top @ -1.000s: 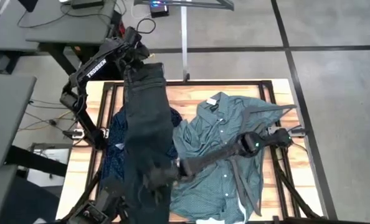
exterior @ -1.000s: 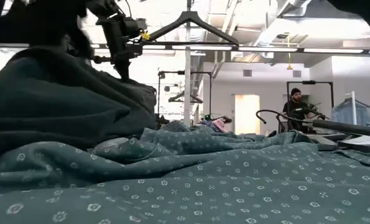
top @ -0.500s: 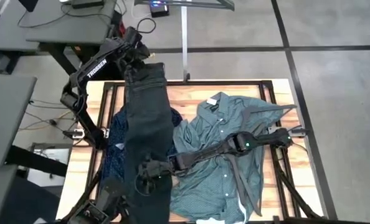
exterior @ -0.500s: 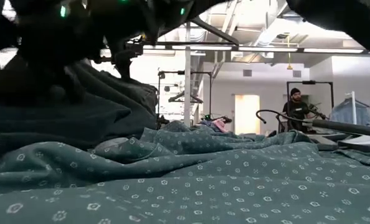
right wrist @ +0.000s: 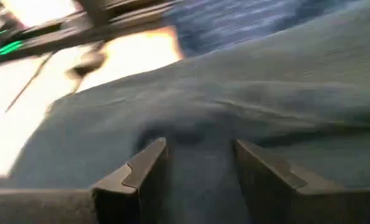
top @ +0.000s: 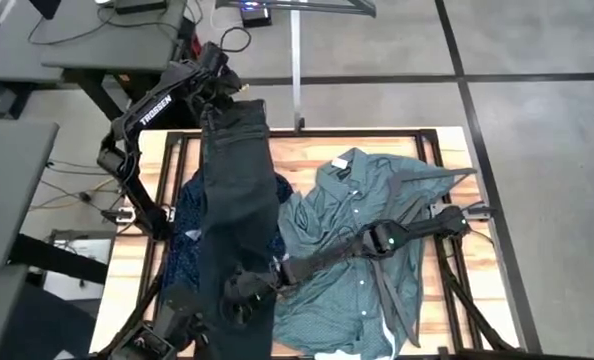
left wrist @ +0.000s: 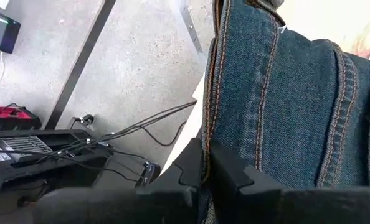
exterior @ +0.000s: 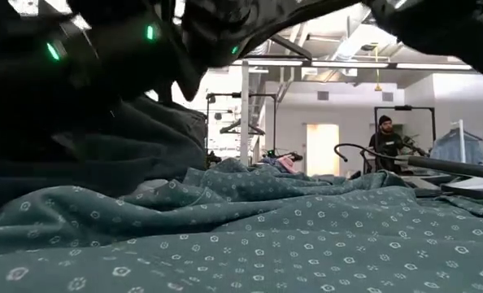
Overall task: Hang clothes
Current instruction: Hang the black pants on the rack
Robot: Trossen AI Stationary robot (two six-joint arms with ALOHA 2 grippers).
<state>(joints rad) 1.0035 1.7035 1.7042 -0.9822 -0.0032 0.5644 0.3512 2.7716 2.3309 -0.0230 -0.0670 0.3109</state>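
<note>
You cannot see most of the navy shirt (top: pixel 182 235), because the jeans (top: pixel 235 190) cover it. In the low view a dark arm blocks everything at 10 o'clock. The right wrist view is blurred.

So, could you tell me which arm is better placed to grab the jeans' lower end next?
The right. Its open gripper hovers over the jeans' lower end, while the left gripper is shut on their top edge at the table's far side.
</note>
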